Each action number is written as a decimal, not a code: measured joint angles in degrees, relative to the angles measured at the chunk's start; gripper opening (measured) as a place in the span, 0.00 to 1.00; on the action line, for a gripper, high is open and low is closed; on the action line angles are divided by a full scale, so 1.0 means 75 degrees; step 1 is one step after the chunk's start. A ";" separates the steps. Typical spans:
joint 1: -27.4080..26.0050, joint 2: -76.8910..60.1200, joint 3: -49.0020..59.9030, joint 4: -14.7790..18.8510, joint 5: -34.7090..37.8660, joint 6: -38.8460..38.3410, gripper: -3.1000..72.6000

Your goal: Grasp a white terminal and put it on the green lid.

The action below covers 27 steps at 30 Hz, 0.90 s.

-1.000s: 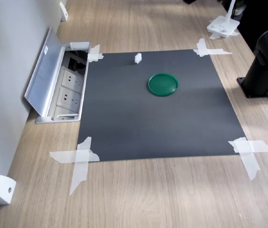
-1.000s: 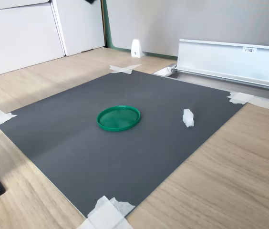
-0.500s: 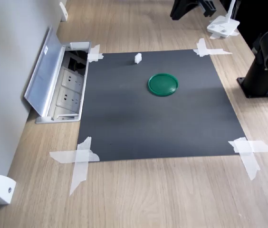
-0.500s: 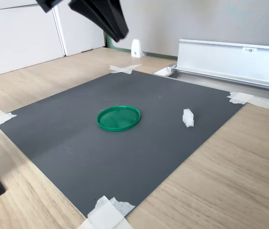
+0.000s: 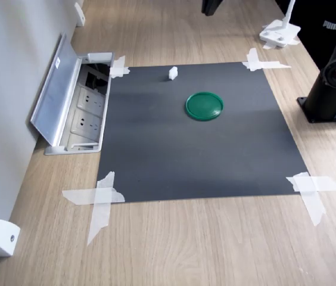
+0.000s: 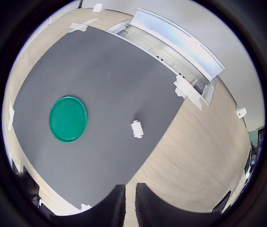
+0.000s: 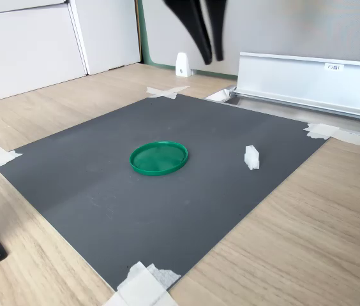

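Note:
The white terminal [image 5: 173, 72] [image 7: 251, 157] [image 6: 137, 129] is a tiny block standing near one edge of the black mat [image 5: 198, 149], on the side of the wall box. The green lid [image 5: 204, 105] [image 7: 159, 157] [image 6: 68, 118] lies flat on the mat a short way from the terminal, with nothing on it. My gripper [image 7: 212, 59] [image 6: 130, 201] hangs high above the mat, its dark fingers [image 7: 196, 29] pointing down with only a thin slit between them and nothing held. In the first exterior view only a dark bit of the gripper [image 5: 211, 6] shows at the top edge.
An open floor socket box with a raised metal flap [image 5: 67, 104] [image 7: 307, 80] sits beside the mat. White tape strips [image 5: 99, 199] hold the mat's corners. The arm's black base [image 5: 335, 77] stands at the first exterior view's right. A white stand [image 5: 280, 33] is on the table beyond the mat.
The gripper came into view from above. It has moved toward the second exterior view's right and the first exterior view's left. The terminal and the lid have not moved.

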 joint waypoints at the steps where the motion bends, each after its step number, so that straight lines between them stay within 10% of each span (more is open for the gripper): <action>1: 0.0000 0.0121 -0.0136 -0.0009 0.0008 0.0000 0.23; 13: 0.0195 0.0951 -0.0481 -0.0056 -0.0902 -0.0271 0.85; 27: 0.1554 0.1662 -0.0605 -0.0595 -0.1075 -0.0142 0.88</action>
